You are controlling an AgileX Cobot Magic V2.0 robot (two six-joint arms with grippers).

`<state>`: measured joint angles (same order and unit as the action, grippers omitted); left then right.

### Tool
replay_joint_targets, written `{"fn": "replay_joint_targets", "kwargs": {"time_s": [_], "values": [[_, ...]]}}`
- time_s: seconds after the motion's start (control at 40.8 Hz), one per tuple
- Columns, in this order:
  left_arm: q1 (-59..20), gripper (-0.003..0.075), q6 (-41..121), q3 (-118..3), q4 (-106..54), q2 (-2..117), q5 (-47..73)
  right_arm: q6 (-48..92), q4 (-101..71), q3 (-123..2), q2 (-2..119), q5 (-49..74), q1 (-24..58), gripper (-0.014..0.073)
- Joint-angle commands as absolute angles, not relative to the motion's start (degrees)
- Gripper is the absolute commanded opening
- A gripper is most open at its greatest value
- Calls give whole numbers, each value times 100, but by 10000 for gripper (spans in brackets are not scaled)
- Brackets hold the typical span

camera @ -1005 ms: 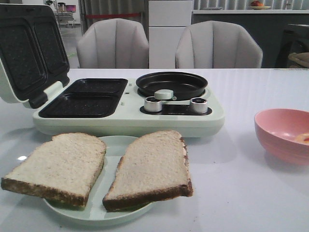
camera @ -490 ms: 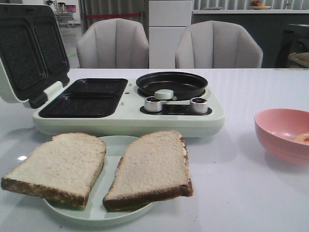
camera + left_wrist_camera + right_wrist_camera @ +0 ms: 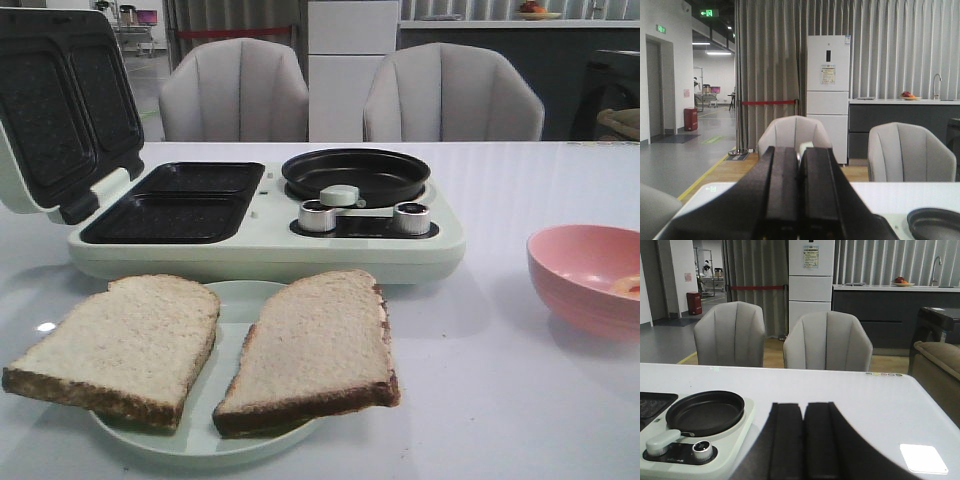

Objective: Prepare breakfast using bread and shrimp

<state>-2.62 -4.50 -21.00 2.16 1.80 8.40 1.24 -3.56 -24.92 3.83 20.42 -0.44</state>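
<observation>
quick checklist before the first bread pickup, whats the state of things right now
1. Bread reachable: ok. Left slice and right slice lie side by side on the plate, nothing on top.
2. Sandwich maker open: ok. Lid is up and both grill wells look bare.
3. Round pan free: ok, nothing in it.
4. Shrimp located: ok, in the pink bowl, partly cut off by the frame edge.
5. Hands ready to grasp: not ok. Left hand and right hand both have fingers nearly closed; they must open first.
6. Hands' position over the table: cannot tell, neither shows in the front view.
</observation>
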Motion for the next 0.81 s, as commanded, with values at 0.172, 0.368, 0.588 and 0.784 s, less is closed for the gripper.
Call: {"fn": "replay_joint_targets", "kwargs": {"time_s": [0.172,0.368,0.588,0.784], "values": [[-279,101,-453,-3766,214,1433,2530,144,-374,-3975,1810,2675,-64,43],[-279,101,-453,-3762,214,2081,3209,144,-374,-3980,2695,2985,-64,43],[-279,101,-453,-3444,200,2466,3136,144,-374,-3962,3544,3342,-64,43],[-279,114,-453,-3361,200,2741,3040,144,-374,-3962,4214,3358,-64,111]]}}
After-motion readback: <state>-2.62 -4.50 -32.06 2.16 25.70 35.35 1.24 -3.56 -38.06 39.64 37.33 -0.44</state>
